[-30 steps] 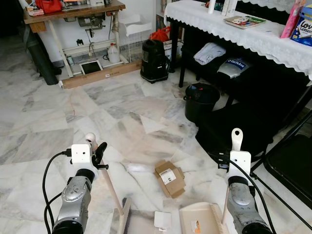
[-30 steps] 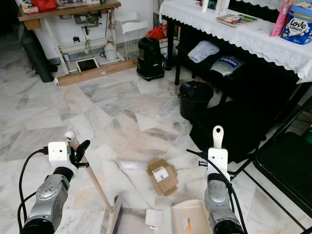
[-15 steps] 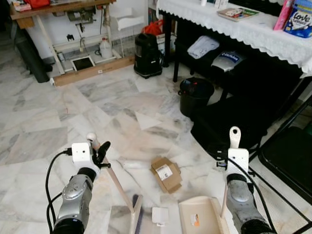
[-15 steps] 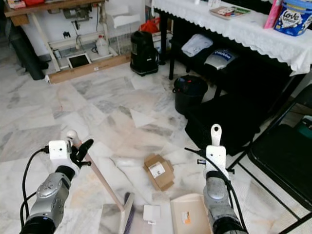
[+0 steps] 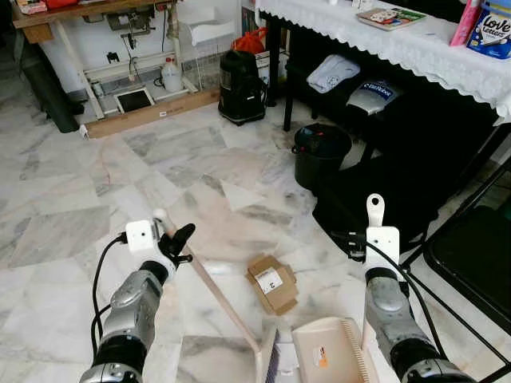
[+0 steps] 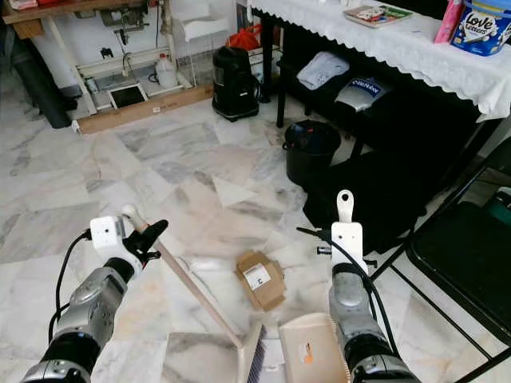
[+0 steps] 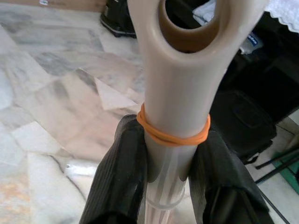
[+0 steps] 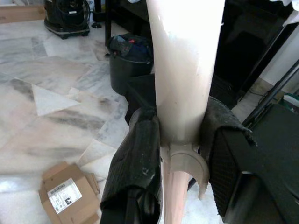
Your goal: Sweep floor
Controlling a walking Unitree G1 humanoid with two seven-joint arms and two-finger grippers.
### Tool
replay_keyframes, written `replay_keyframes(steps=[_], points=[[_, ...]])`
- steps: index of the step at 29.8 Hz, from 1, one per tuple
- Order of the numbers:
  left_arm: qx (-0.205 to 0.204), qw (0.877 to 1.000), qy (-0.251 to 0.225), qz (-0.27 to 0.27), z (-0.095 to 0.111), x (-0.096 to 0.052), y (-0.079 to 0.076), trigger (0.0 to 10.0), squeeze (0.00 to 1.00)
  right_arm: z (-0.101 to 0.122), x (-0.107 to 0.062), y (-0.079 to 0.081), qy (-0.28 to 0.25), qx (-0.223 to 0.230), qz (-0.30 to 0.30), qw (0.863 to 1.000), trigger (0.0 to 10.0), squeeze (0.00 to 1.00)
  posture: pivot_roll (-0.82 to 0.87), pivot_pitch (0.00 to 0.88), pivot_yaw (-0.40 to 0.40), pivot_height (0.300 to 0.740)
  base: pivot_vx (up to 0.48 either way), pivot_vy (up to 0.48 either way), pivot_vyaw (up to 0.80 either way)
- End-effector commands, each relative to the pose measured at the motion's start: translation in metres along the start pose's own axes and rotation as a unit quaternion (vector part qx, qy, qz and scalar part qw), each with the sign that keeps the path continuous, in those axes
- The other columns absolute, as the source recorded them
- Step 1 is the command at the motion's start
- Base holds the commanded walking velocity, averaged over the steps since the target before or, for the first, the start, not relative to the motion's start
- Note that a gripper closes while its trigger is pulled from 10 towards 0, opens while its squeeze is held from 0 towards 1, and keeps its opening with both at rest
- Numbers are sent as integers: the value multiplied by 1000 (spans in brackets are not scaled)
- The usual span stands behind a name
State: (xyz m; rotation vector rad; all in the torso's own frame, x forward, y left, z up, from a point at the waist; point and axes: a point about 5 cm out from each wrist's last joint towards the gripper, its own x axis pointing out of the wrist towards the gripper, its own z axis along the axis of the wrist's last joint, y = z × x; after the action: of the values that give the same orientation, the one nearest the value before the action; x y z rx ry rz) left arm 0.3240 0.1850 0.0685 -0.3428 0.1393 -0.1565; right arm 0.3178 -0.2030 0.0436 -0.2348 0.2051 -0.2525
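Observation:
My left gripper (image 5: pixel 174 244) is shut on the top of a cream broom handle (image 7: pixel 174 93) that carries an orange rubber band (image 7: pixel 173 134). The stick slants down to the right, ending in the brush head (image 5: pixel 268 364) right beside the cream dustpan (image 5: pixel 329 356) on the floor. My right gripper (image 8: pixel 180 154) is shut on the dustpan's upright handle (image 5: pixel 374 214). A flattened cardboard box (image 5: pixel 274 284) lies on the marble just beyond the pan. A pale scrap (image 6: pixel 196 264) lies to its left.
A black bin (image 5: pixel 322 156) and dark bags stand under the lace-covered table (image 5: pixel 415 49) on the right. A black vacuum (image 5: pixel 242 88) and a wooden plank (image 5: pixel 152 116) lie farther back. A black folding chair (image 5: pixel 473 257) is close on the right.
The brush head has swept right across the floor up to the dustpan's left edge, and the left gripper has shifted right with the handle. The small white card is now at the brush.

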Motion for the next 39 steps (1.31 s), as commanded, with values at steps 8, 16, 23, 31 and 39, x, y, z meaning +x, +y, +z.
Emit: replay_keyframes(steps=[8, 16, 23, 31, 39], points=[[-52, 997, -51, -19, 33, 13, -3, 10000, 0, 18, 13, -6, -11, 2, -7, 1000, 10000, 0, -9, 0, -8, 740, 0, 0, 0], [-43, 995, -85, -3, 38, 9, -2, 10000, 0, 38, 18, -17, -70, 18, -22, 997, 10000, 0, -20, 0, -24, 740, 0, 0, 0], [-34, 995, -98, 9, 38, 6, -2, 10000, 0, 35, 20, -18, -50, -3, -17, 999, 10000, 0, -22, 1, -42, 740, 0, 0, 0], [-32, 992, -123, 21, 43, 0, 1, 10000, 0, 37, 23, -15, -43, -19, -18, 999, 10000, 0, -45, 24, -42, 740, 0, 0, 0], [-27, 991, -130, 28, 44, -3, 3, 10000, 0, 36, 22, -8, -33, -5, -11, 999, 10000, 0, -50, 48, -45, 740, 0, 0, 0]])
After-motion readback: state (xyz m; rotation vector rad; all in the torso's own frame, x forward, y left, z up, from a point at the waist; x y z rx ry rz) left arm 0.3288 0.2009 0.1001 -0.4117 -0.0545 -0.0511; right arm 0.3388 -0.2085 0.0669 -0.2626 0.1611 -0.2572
